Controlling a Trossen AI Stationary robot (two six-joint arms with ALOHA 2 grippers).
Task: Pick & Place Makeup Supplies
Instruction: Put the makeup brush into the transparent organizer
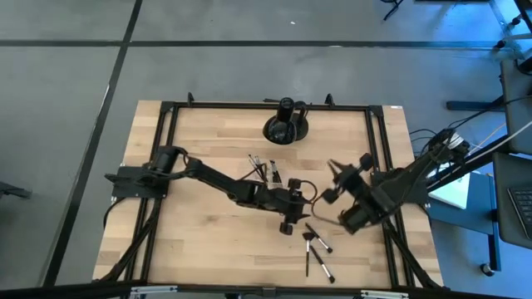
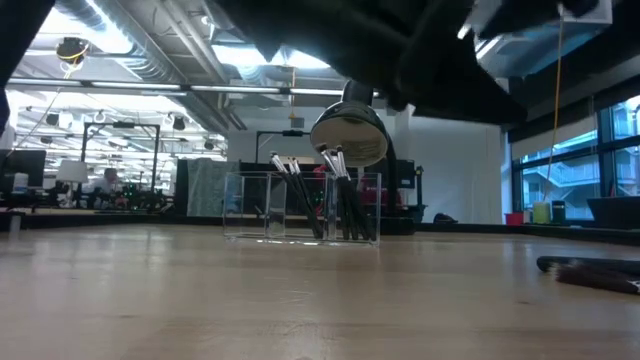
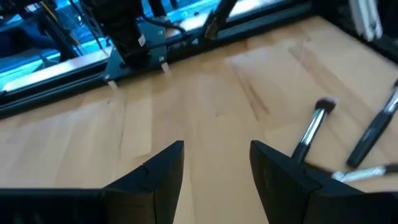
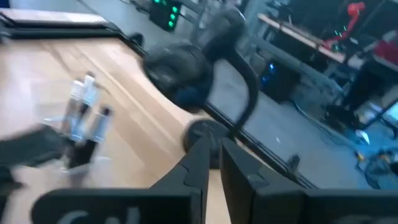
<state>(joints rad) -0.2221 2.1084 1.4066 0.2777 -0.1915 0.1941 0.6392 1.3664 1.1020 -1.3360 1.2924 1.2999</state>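
Hovering with fingers spread and empty, the left gripper point(image 3: 214, 171) risks scattering the loose brushes point(image 1: 316, 249); the right gripper point(image 4: 214, 162), pressed together, moves nearby.

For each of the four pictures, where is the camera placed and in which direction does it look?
High view: above the table, looking straight down; both arms show, left gripper open near loose brushes.
Low view: at tabletop height, looking level at the clear organiser; a dark arm blurs overhead.
Left wrist view: on the left arm, facing the wood past its open fingers.
Right wrist view: on the right arm, its fingers closed.
Shared: the round mirror also shows in the low view.
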